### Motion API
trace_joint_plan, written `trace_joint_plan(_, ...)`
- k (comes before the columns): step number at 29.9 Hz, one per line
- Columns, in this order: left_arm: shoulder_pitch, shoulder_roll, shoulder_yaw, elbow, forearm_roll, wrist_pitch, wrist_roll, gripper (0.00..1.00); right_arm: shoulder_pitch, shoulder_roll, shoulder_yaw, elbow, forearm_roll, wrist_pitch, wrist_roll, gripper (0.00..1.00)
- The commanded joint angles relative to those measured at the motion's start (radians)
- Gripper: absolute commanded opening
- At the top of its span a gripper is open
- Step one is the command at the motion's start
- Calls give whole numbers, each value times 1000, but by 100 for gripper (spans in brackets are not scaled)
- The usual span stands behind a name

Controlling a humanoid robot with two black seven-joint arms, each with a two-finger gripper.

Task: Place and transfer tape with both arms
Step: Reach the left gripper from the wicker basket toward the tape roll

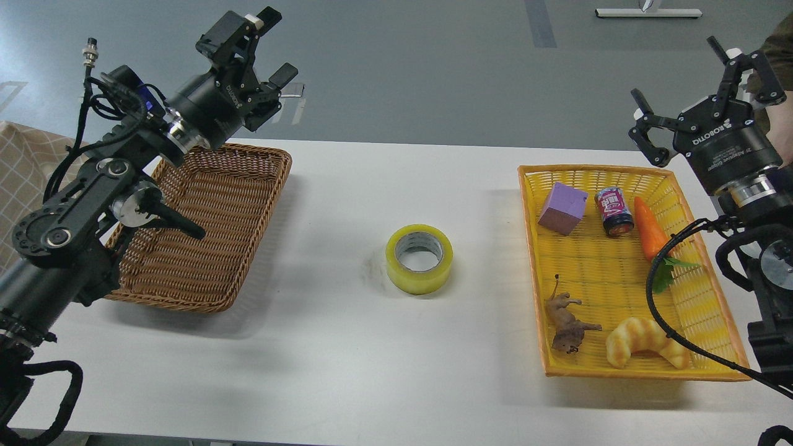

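The tape (419, 258), a yellow roll with a grey-white core, lies flat on the white table (347, 347) in the middle, touched by neither arm. My left gripper (263, 43) is open and empty, raised above the far edge of the brown wicker basket (204, 248). My right gripper (703, 83) is open and empty, raised above the far right corner of the yellow basket (626, 272). Both grippers are well apart from the tape.
The yellow basket holds a purple block (562, 208), a small can (614, 212), a toy carrot (652, 232), a toy animal (567, 322) and a croissant (644, 350). The brown basket is empty. A black cable (666, 328) hangs over the yellow basket's right side.
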Motion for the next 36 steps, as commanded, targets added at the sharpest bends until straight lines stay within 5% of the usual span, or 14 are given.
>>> trace_joint_plan(1,1,2,2,-40,144,8,0,98,-23,-1,5,8,0,0,2,100)
trace_joint_plan(9,3,-4,8,-49,492,10,-1,98,-96,-2,62,46,0,0,3,100)
trace_joint_plan(13,-48,4,127,-60,571,8,-27,98,-122,-5,85,53,0,0,3,100)
trace_joint_plan(20,-157,25,374,-69,690,160,-35,98,-164,-5,113,60,0,0,5,100)
trace_joint_plan(26,-204,21,483,-69,787,195,-27,98,-181,-5,140,60,0,0,5,100)
trace_joint_plan(30,-204,18,523,-69,900,206,-6,98,-190,-5,143,60,2,0,5,100)
trace_joint_plan(36,-207,-11,569,-55,961,206,106,98,-196,-1,143,60,0,0,5,100)
